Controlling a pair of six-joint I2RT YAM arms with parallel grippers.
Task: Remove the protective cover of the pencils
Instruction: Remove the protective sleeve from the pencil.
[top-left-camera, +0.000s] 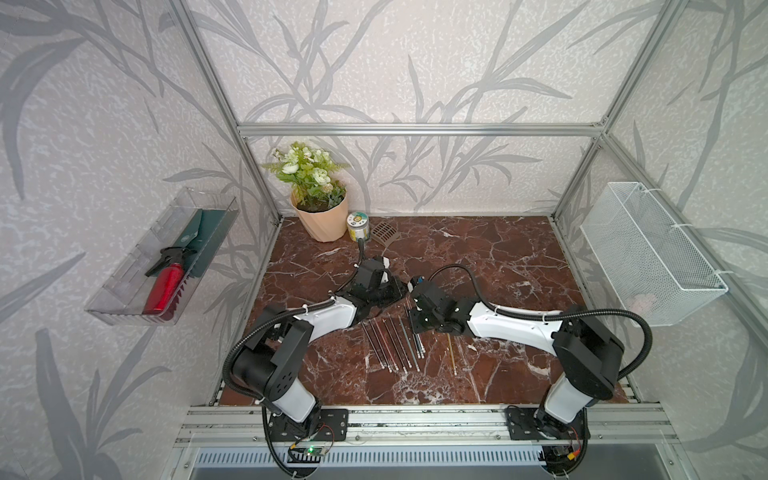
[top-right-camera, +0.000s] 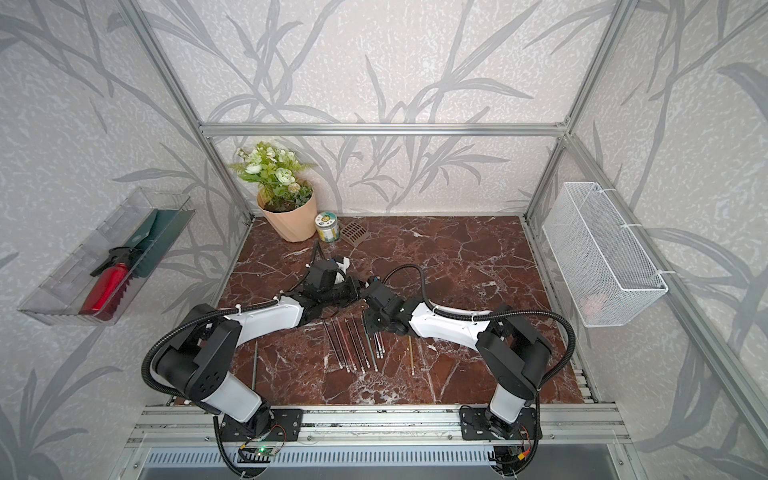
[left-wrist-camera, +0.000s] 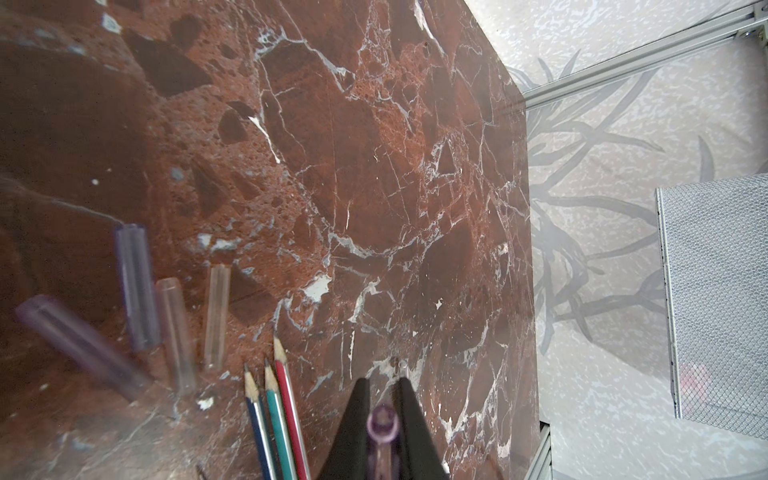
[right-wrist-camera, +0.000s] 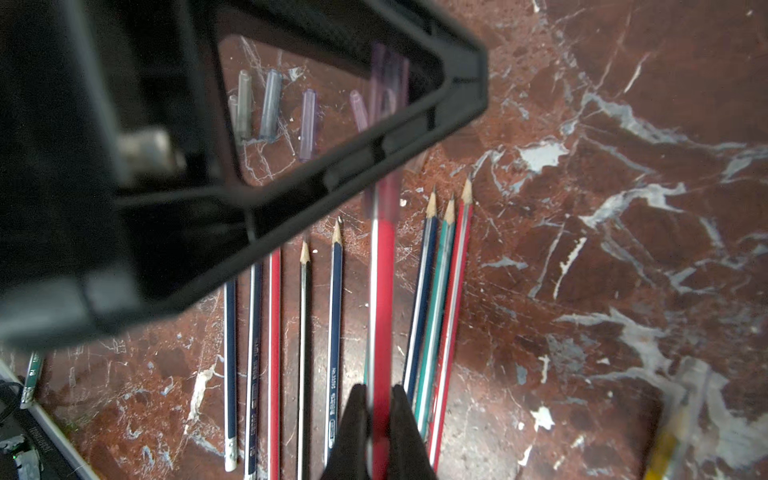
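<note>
In both top views the pencils (top-left-camera: 394, 345) (top-right-camera: 353, 345) lie in a row on the worktop (top-left-camera: 519, 249) between the arms. In the left wrist view the left gripper (left-wrist-camera: 383, 380) pinches a purple cap (left-wrist-camera: 384, 419). In the right wrist view the right gripper (right-wrist-camera: 379, 390) clamps a red pencil (right-wrist-camera: 382, 266).

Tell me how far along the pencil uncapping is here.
Mostly done: several clear caps lie loose on the table, and bare sharpened pencils lie in a row. In hand: the right gripper is shut on a red pencil while the left gripper pinches a purple cap at its tip; blur hides whether it is off. Left: possibly the yellow pencil, too small to judge.
</note>
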